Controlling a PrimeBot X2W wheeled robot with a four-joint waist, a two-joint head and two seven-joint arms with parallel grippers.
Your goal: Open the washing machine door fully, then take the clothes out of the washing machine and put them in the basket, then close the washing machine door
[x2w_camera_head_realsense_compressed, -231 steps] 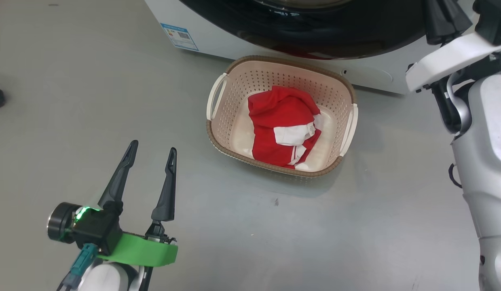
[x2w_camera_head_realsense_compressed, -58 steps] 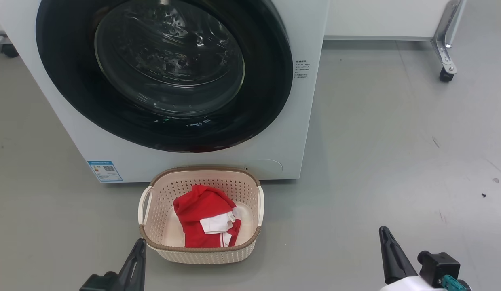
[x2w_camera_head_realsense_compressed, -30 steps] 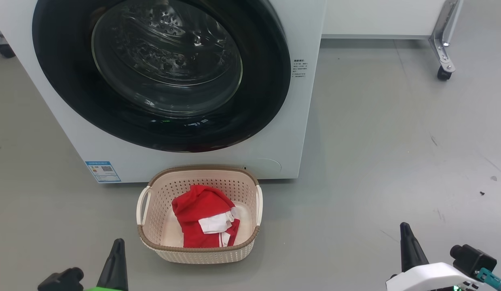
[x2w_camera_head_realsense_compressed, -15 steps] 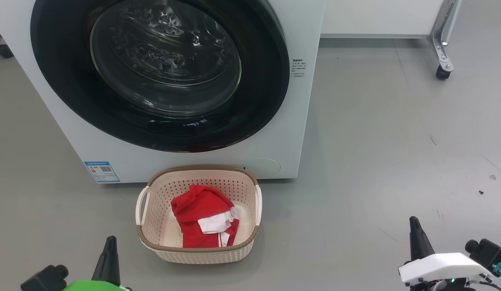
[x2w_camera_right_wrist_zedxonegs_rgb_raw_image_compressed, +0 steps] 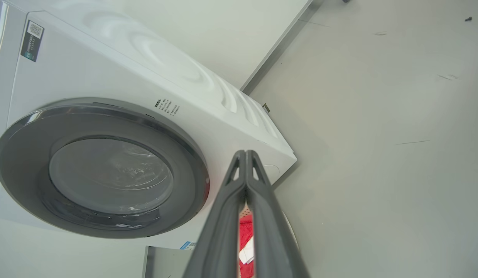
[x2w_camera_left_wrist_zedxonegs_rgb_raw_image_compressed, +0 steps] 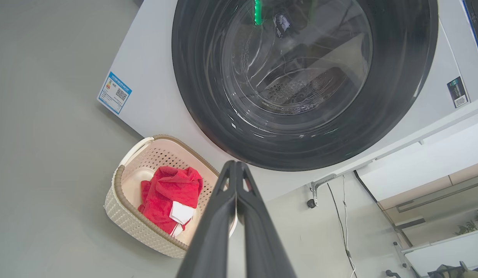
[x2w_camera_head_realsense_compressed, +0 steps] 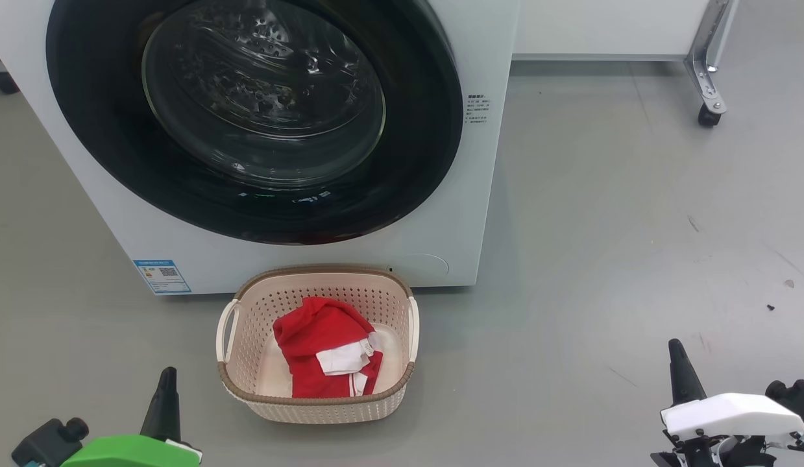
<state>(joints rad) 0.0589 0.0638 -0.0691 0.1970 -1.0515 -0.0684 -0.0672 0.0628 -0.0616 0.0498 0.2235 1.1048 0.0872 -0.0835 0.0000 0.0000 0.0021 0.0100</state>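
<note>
Right of left gripper point(x2w_camera_head_realsense_compressed: 169, 375) | clothes point(x2w_camera_head_realsense_compressed: 314, 334) in basket point(x2w_camera_head_realsense_compressed: 311, 410) | well apart

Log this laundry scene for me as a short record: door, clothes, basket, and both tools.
door: shut, flush against the washer
clothes: one red garment with white patches, lying inside the basket
basket: on the floor, right in front of the washer
left tool: shut, holding nothing, apart from the basket
right tool: shut, holding nothing, over the floor to the basket's right
task state: all three steps look done
</note>
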